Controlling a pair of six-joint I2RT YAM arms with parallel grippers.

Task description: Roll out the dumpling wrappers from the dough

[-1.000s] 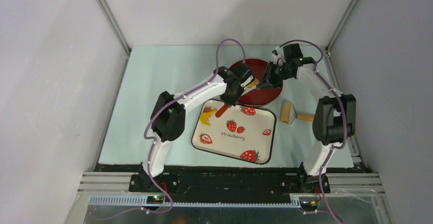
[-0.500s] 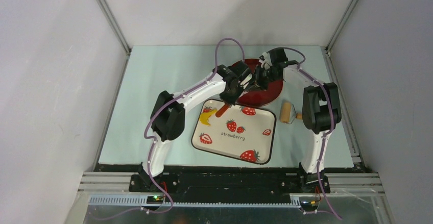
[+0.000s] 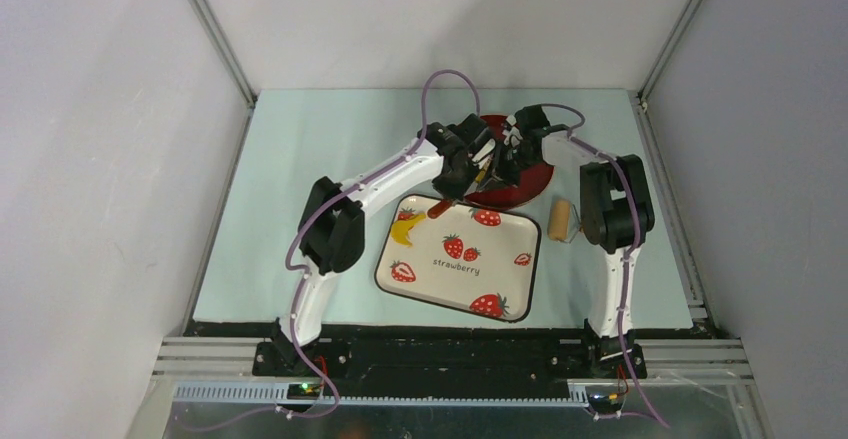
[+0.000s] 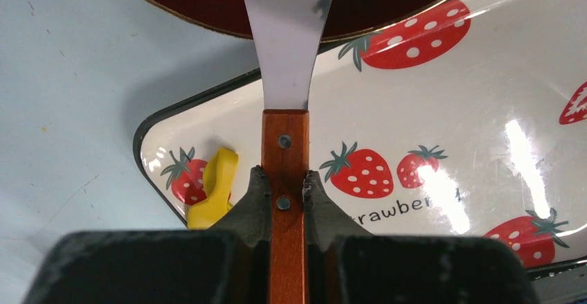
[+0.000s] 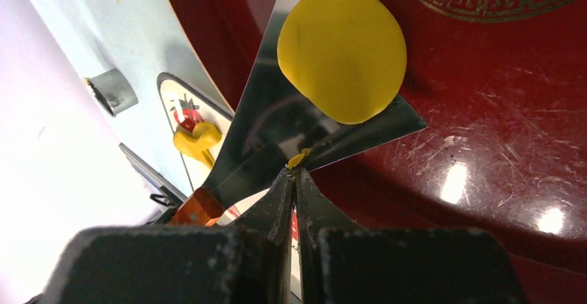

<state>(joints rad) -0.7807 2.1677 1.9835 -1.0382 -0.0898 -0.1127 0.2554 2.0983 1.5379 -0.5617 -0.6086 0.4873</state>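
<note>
Our right gripper, jaws closed, has swung in to the dumpling wrapper on the spatula that our left gripper clamps above the red plate near the counter's far edge, so we expect sliding it off next.

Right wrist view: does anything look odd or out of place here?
A yellow crumb clings to the tips of the shut right pincer, beside the spatula blade. The wrapper half overhangs that blade above the plate.
</note>
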